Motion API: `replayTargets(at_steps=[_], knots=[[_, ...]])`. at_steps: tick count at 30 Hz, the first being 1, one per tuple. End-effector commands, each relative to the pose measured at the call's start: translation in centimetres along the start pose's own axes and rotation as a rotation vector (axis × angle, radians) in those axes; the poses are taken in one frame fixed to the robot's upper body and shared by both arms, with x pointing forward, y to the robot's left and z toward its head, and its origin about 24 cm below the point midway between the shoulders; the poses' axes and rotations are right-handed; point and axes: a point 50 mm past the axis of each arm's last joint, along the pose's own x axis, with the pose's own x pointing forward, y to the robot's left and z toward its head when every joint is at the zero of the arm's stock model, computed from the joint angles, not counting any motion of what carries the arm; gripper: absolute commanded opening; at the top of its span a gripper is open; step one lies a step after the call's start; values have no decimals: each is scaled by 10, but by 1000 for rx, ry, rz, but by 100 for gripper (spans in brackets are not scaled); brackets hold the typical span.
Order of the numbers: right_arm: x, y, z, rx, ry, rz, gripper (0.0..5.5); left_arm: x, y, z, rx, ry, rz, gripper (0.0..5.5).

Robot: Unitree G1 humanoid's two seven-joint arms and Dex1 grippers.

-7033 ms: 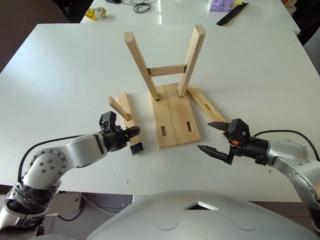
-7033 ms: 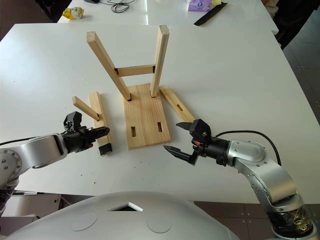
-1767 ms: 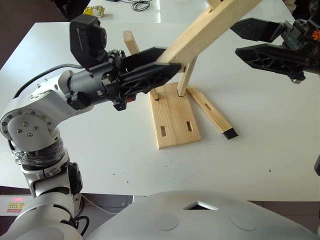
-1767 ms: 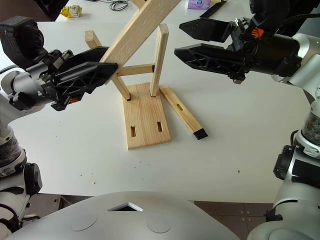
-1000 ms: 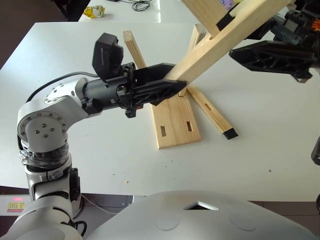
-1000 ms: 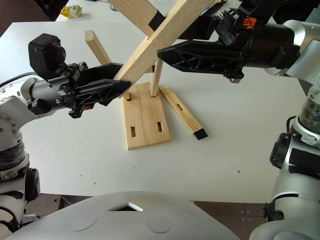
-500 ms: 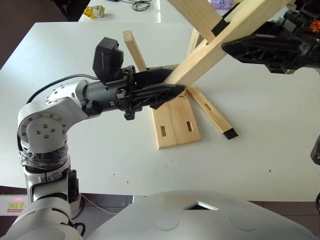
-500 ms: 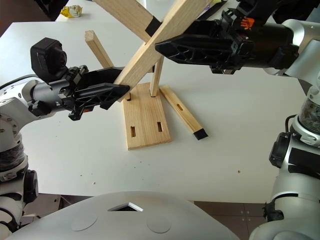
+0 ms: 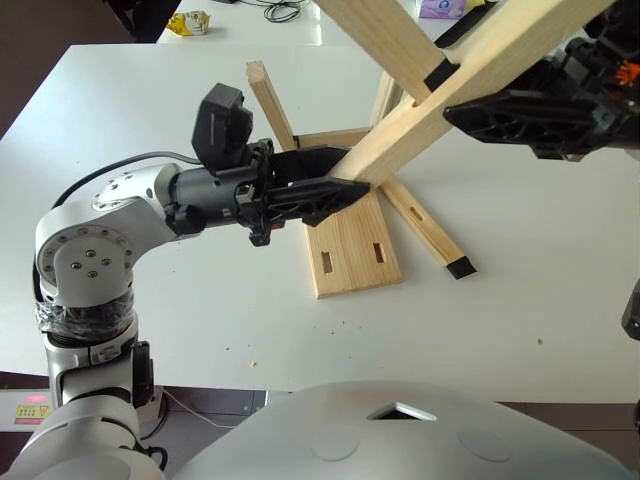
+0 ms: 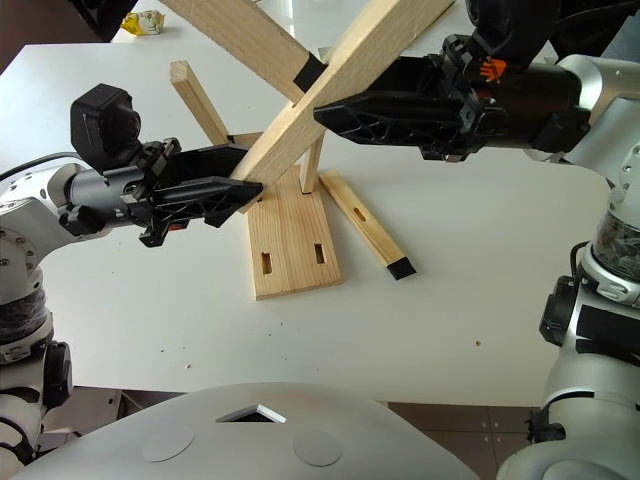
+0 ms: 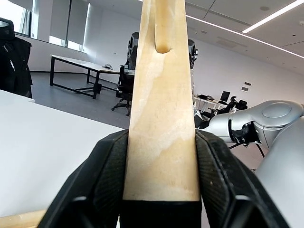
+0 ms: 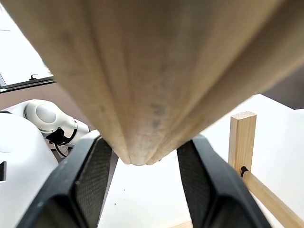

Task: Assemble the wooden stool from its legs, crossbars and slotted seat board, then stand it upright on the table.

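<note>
A wooden leg [image 9: 470, 80] with a black-ended crossbar [image 9: 385, 35] joined to it hangs slanted above the table. My left gripper [image 9: 355, 170] is shut on its lower end, also seen between the pads [image 11: 111, 166]. My right gripper [image 10: 340, 95] is shut on the leg [image 12: 152, 71] higher up. Beneath, the slotted seat board [image 9: 350, 240] lies flat. Two legs [image 9: 270, 100] joined by a crossbar [image 9: 330, 138] stand in its far slots. A loose black-tipped leg [image 9: 430, 230] lies right of the board.
The white table [image 9: 130, 150] has free room left and right of the board. A second table behind carries a yellow wrapper [image 9: 192, 25], cables [image 9: 285, 12] and a purple box [image 9: 440, 8]. The near table edge [image 9: 200, 385] runs in front of me.
The left gripper has lifted the leg with its crossbar off the table. The right gripper rose from the table's front and closed on the leg's upper part. In the last half second the leg's lower end sank slightly.
</note>
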Motion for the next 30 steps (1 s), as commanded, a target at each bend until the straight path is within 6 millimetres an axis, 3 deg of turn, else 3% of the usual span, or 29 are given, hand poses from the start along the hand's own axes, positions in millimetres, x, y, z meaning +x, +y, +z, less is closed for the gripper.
replayTargets(at_steps=[1, 11, 14, 23, 30], knots=[[-1, -1, -9, -2, 76, -63, 203, -2, 5, 5, -20, 9, 35, 281], [-12, -13, -1, -109, 41, -231, 203, -11, 1, -5, -4, 49, 50, 427], [-21, -14, -2, -162, 76, -275, 203, -17, 1, -17, 3, 113, 77, 433], [-23, -2, -51, -180, 249, -197, 203, -23, -26, -68, 59, 458, -14, 433], [-18, -8, -86, -230, 337, -196, 203, -25, -15, -99, 180, 606, 36, 433]])
